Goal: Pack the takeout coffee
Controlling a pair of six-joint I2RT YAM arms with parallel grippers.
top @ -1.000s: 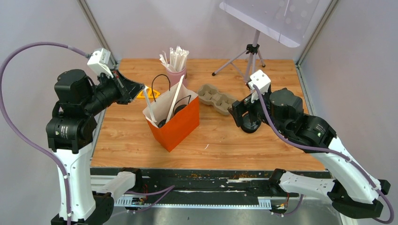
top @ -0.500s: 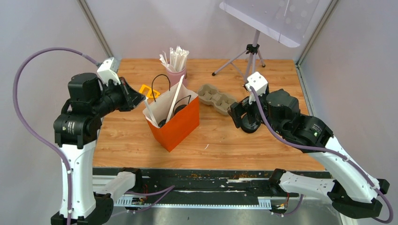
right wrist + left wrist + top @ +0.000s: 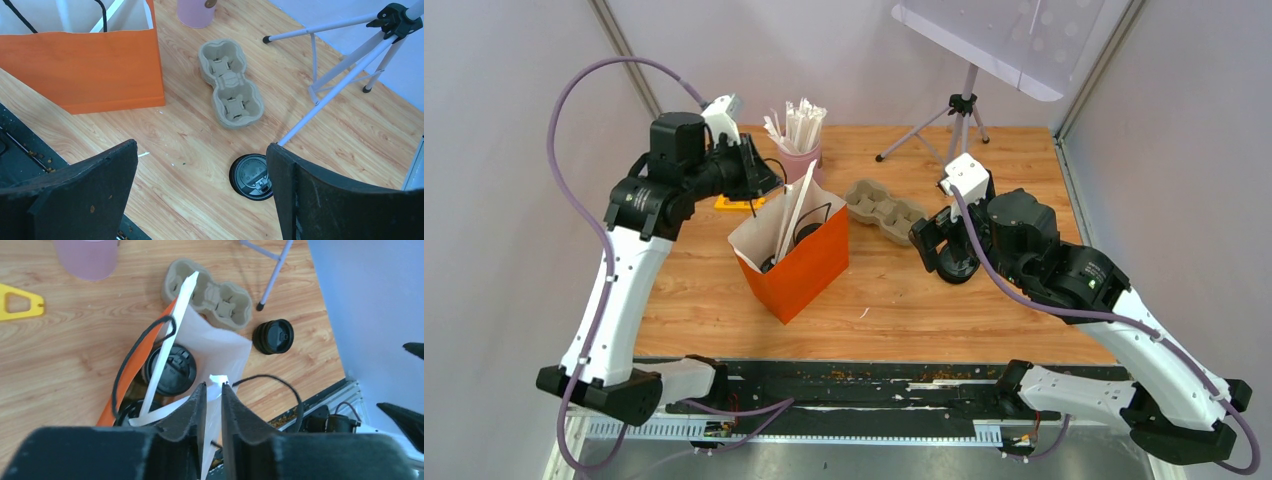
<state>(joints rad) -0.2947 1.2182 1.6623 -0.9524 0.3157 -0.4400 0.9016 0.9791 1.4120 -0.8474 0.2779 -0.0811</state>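
Because the lidded cup sits upright inside the orange bag, just below and ahead of the left jaws, we judge the left arm nearer. Those jaws stand almost together, and we cannot tell whether they hold anything. The right jaws gape empty, well apart.

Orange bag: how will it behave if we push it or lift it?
Likely floppy: the orange bag looks like thin paper with a creased mouth, so its walls should buckle under a side push. Probably bottom-weighted: a lidded cup sits inside, so it may slide rather than tip. The white stick leaning out would probably shift.
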